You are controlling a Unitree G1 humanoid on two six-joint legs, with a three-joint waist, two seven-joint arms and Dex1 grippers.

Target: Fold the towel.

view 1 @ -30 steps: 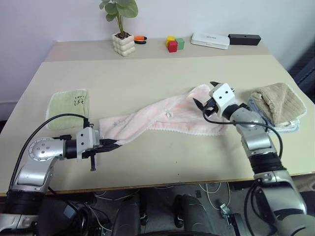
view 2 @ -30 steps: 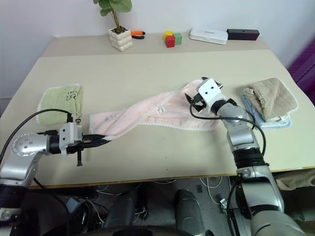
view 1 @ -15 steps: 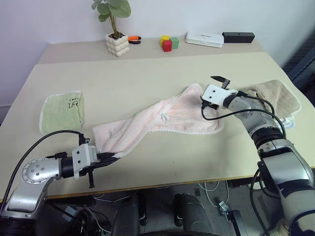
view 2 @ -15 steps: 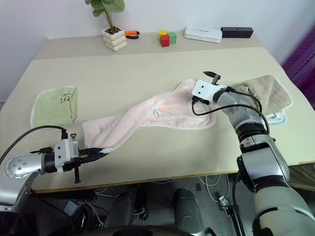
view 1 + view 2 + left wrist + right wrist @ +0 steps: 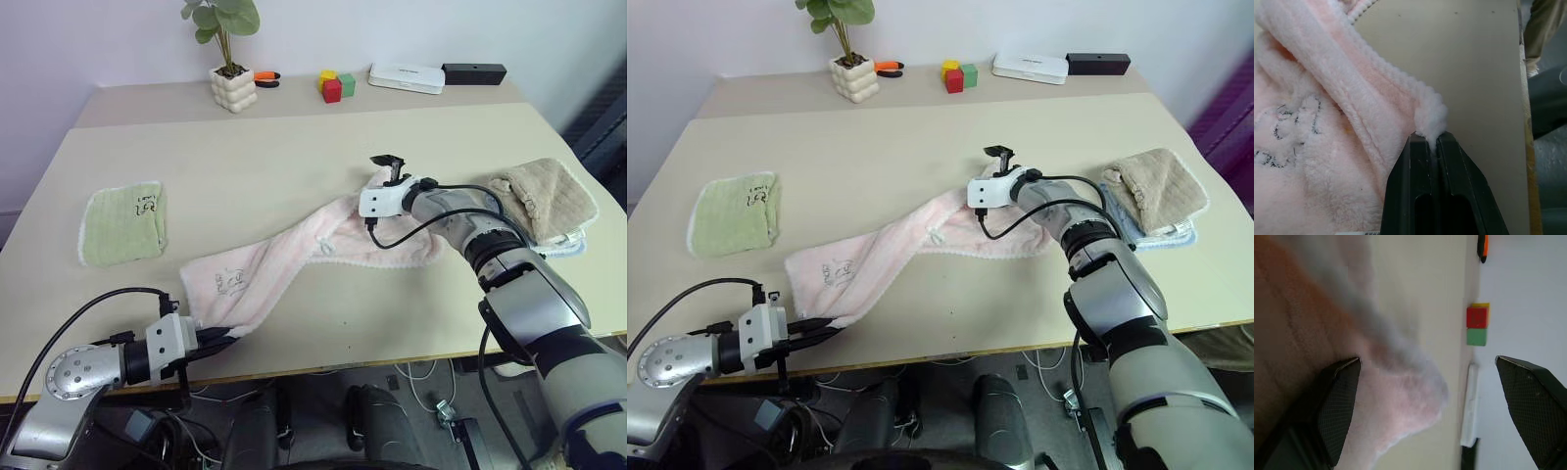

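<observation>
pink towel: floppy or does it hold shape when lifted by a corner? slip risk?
Likely very floppy: the towel lies twisted and bunched across the table. The left gripper is shut on just a corner tuft, so the rest would probably drag and sag. The fluffy terry pile likely grips well, yet so thin a pinch could slip.

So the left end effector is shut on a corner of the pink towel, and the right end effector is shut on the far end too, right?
Not quite. The left end effector is shut on the pink towel, but the right end effector is open at the far end, gripping nothing, as the right wrist view shows.
</observation>
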